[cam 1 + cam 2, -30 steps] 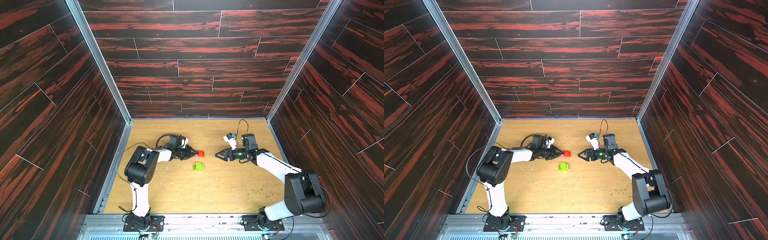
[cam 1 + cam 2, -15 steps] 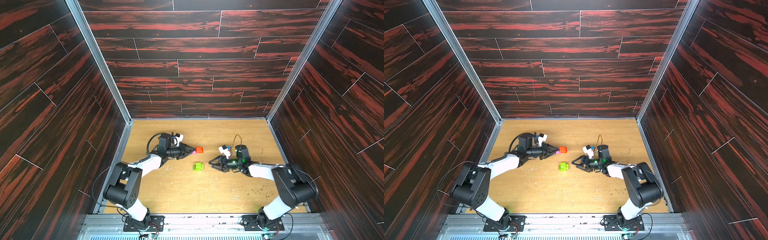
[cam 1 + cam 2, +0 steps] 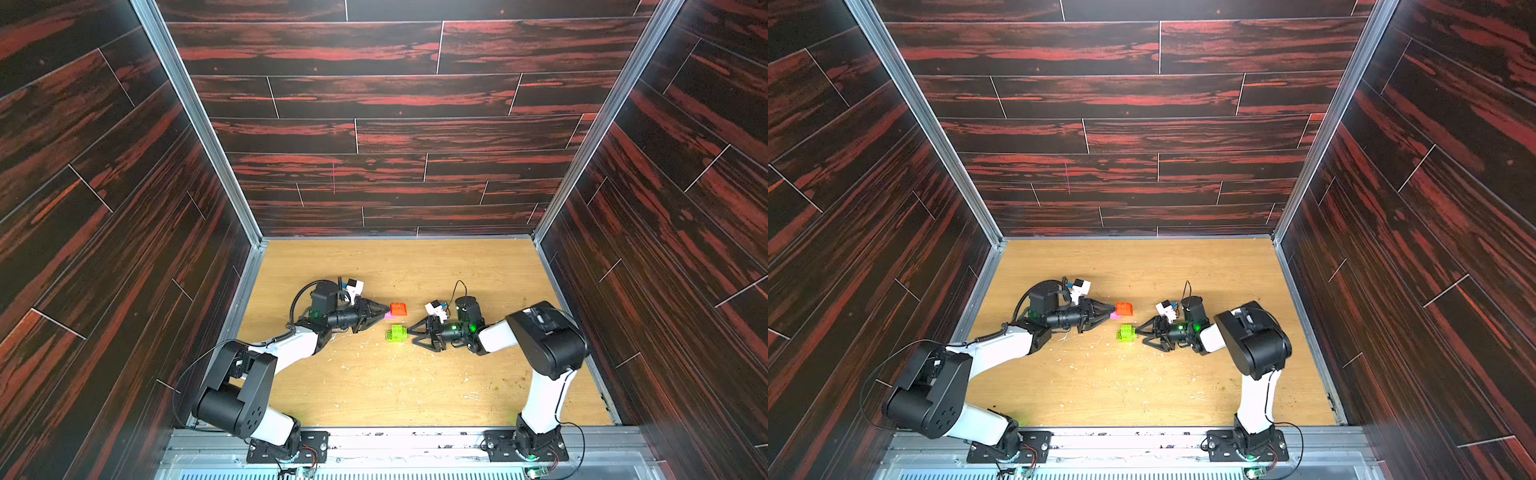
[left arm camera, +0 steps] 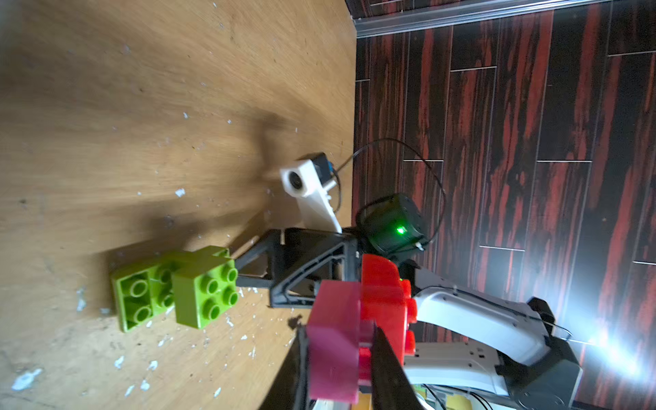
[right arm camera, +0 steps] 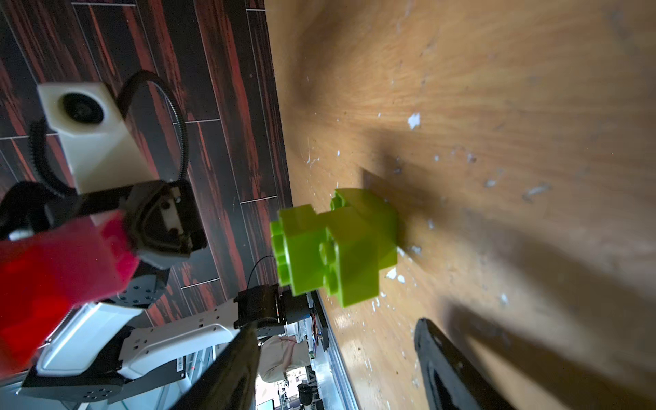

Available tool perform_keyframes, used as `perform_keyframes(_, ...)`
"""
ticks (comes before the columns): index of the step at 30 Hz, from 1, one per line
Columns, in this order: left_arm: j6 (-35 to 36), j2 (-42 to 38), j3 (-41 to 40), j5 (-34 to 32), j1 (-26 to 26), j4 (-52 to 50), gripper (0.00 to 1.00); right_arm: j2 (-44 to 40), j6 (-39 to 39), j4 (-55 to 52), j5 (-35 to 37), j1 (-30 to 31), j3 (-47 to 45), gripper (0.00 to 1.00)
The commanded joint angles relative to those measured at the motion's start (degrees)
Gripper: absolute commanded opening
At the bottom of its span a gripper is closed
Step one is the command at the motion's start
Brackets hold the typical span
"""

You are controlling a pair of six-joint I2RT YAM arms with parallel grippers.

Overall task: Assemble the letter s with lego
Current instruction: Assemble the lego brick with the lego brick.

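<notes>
The left gripper (image 3: 385, 311) was clamped tight on a pink brick (image 4: 333, 340), with a red brick (image 4: 385, 301) stuck to it. The pair was held up off the wooden table (image 3: 374, 386), near its middle. Just below them in both top views, a clump of joined green bricks (image 3: 396, 333) sat on the table. The right gripper (image 3: 412, 336) lay low, pointing at that clump, its jaws spread apart with nothing between them. Its tips were just beside the green bricks; I couldn't tell if they touched.
</notes>
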Motion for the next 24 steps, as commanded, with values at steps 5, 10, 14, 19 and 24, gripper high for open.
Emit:
perform_keyframes(5,-3.0,1.25,-2.25,1.97,-0.59,9.36,0.21,6.13,5.13,7.88,-2.45,0.69,1.92,0.7)
perform_keyframes(10,-1.24,2.71,-3.19,3.57,-0.64,9.56,0.21,7.87,6.58,9.69,-2.98,0.72,2.75,0.7)
perform_keyframes(14,-0.15,3.57,-3.68,5.37,-0.66,9.93,0.21,9.23,7.18,10.73,-3.5,0.69,3.23,0.7)
perform_keyframes(19,3.91,4.43,-3.24,6.83,-0.55,5.6,0.21,9.67,4.88,7.54,-3.6,1.47,4.2,0.7)
perform_keyframes(24,5.18,4.71,-2.9,7.11,-0.59,4.4,0.21,10.73,5.02,7.53,-3.31,1.65,4.61,0.7)
